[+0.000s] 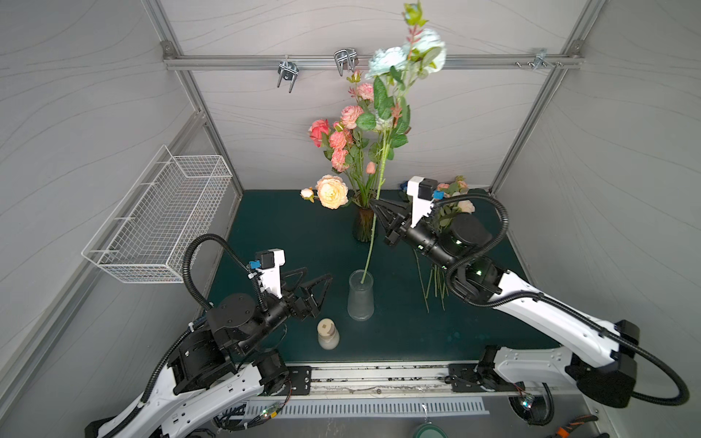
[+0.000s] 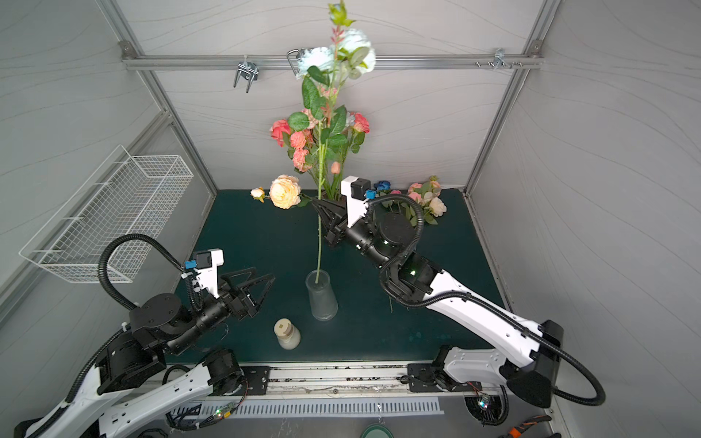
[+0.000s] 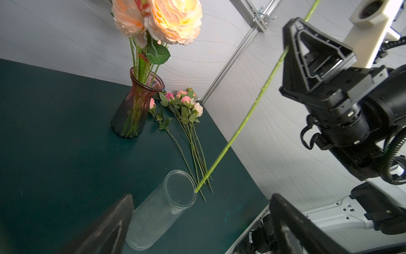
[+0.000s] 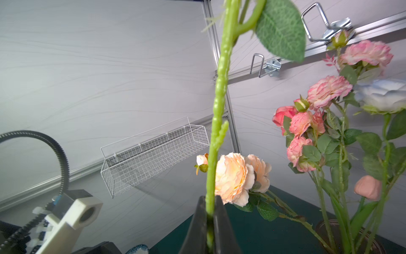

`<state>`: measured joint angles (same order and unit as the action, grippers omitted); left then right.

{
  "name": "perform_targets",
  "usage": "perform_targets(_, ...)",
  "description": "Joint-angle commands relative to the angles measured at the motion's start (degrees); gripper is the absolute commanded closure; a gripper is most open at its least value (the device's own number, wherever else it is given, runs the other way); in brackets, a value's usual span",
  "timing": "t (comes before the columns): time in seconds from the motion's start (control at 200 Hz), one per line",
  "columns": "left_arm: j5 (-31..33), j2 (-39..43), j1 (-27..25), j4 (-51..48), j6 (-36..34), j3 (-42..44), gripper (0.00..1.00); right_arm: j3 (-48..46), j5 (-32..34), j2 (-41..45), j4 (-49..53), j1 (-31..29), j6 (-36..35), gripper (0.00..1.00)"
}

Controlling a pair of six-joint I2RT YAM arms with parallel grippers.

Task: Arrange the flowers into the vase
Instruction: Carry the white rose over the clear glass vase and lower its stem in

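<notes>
Right gripper (image 1: 374,204) clamps the long green stem (image 1: 371,242) of a pale-blue flower (image 1: 387,62), tip at the clear ribbed glass vase (image 1: 360,299) mid-table; left gripper (image 1: 316,275) gapes empty alongside. Lower straight, clear of the rim. Two vases: dark glass vase (image 1: 363,227) at the back edge is filled. Roughly five loose flowers (image 3: 186,110) lie by the right edge.

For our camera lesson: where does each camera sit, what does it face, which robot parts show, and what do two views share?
Top views: overhead, facing the table; both arms show.
Left wrist: left arm, facing the clear vase; open left gripper shows.
Right wrist: right arm, facing up the stem; right gripper grips it.
Shared: both wrist views show the peach flower.
</notes>
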<state>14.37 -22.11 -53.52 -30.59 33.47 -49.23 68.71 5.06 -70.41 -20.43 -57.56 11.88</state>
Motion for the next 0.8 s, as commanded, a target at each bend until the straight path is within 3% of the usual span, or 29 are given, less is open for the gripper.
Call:
perform_targets(0.0,0.9,0.2,0.0,-0.4,0.5,-1.2,0.01,0.0,1.9,-0.8,-8.4,-1.5,-6.0,1.00)
perform_targets(0.335,0.7,0.4,0.0,0.1,-0.2,-1.0,0.01,-12.7,2.3,-2.4,-13.3,-4.7,-9.0,1.00)
perform_targets(0.52,0.7,0.5,0.0,0.0,-1.0,-1.0,0.01,-16.4,0.3,-0.1,-9.5,-5.9,-11.0,1.00)
perform_targets(0.68,1.3,0.3,0.0,0.8,-1.8,-0.5,0.01,-19.0,2.5,0.6,-9.8,-7.5,-13.9,1.00)
perform_targets(0.795,0.9,0.0,0.0,1.1,-1.8,-0.4,0.01,-19.6,3.1,-0.1,-9.6,-7.8,-13.8,0.88)
